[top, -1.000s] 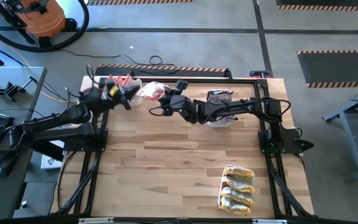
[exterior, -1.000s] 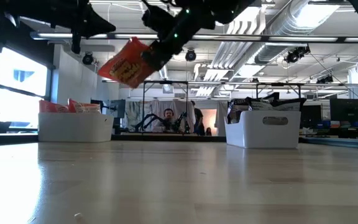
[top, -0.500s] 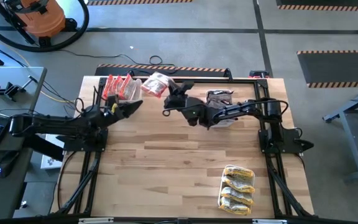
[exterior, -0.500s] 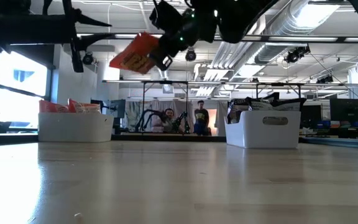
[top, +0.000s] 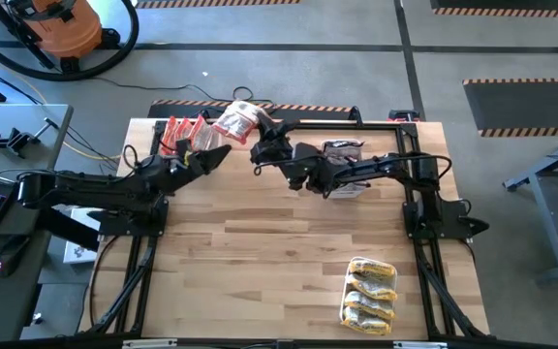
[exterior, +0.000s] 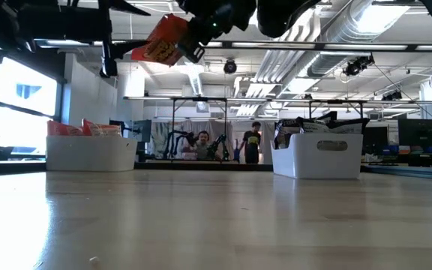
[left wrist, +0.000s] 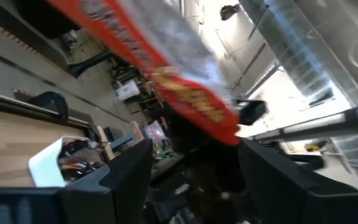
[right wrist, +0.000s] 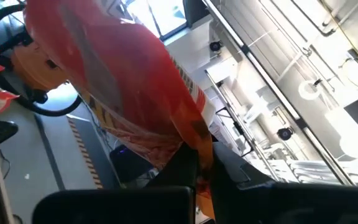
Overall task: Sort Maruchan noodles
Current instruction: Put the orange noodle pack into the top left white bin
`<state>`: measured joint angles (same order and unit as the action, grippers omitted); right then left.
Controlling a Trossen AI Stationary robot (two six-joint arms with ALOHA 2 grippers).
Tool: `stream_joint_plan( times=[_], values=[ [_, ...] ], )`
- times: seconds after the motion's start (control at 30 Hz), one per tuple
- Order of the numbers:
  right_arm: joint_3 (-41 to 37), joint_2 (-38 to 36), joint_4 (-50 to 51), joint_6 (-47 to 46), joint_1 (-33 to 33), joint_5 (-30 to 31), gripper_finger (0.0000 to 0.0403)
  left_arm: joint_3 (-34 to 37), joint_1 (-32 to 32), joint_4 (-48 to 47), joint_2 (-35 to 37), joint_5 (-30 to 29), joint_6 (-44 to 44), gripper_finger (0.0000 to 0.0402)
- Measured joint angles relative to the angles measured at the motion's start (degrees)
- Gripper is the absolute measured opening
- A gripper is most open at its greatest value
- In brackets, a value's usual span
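A red-orange Maruchan noodle packet hangs high over the table's far side, just right of the far-left white bin, which holds more red-orange packets. My right gripper is shut on this packet. My left gripper stands open just near and left of it with nothing between its fingers; in its wrist view the packet is beyond the fingers. Dark packets fill a far-middle bin, and yellow packets fill a near-right bin. My right gripper pinches one end of the packet between its two fingers, coming from the table's right. The packet is lifted well clear of the table and sticks out from the fingers toward the far left, tilted.
In the low view the two far bins stand on the table's far part. People move in the room behind. The wooden table top lies bare between the arms and the near-right bin.
My left gripper has opened and shifted a little toward the table's near side. My right gripper has risen with the packet, which now sits higher and more level.
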<state>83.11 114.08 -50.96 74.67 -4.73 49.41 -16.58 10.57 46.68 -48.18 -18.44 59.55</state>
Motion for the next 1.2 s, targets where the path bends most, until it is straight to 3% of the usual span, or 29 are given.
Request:
stream_joint_plan(
  times=[0.3, 0.5, 0.77, 0.93, 1.07, 1.2],
  values=[
    [0.62, 0.0, -0.71, 0.0, 1.17, -0.04, 0.0, -0.56, 2.69, 9.44, -3.73, -2.64, -0.93, 0.0232],
    [0.62, 0.0, -0.94, -1.26, 2.14, -0.52, 0.0, -0.56, 4.2, 9.78, -4.81, -2.76, -0.36, 0.0232],
    [0.62, 0.0, -0.84, -3.0, 2.62, -1.42, 0.0, -0.56, 5.69, 12.18, -8.52, -2.62, 1.77, 0.0232],
    [0.66, 0.0, 1.79, -5.68, 2.64, -1.73, 0.0, -0.56, 6.78, 17.12, -10.45, -0.47, -1.52, 0.023],
    [0.7, 0.0, 4.17, -6.76, 2.82, -1.5, 0.0, -0.56, 7.69, 17.55, -11.07, -0.27, -4.6, 0.0202],
    [0.7, 0.02, 5.2, -7.56, 3.01, -0.64, 0.0002, -0.56, 8.62, 17.76, -11.06, 0.47, -8.86, 0.0132]
  ],
)
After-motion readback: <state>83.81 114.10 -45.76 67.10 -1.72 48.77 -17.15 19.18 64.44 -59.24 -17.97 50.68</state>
